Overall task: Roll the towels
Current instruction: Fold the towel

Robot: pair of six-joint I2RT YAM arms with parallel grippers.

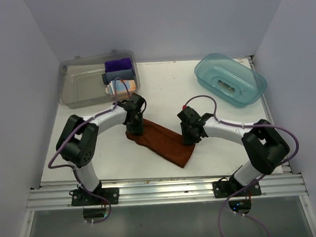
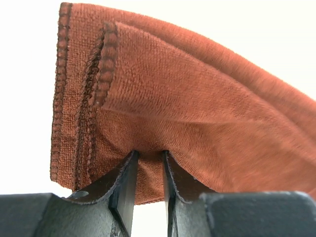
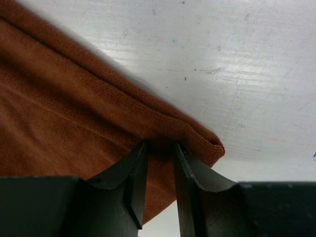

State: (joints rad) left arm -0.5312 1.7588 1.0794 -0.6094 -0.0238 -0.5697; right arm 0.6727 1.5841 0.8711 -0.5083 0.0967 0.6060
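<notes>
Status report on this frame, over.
Left gripper shut on rust-brown towel. Right gripper part open at same towel. Towel folded, not yet rolled. Nothing blocking.

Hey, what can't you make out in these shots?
- Top view: patterned towel in the clear bin, crossed by the left arm's cable; pattern too small.
- Top view: item inside the blue tub, too small.
- Both wrist views: rust-brown towel cut off by frame edges.
</notes>
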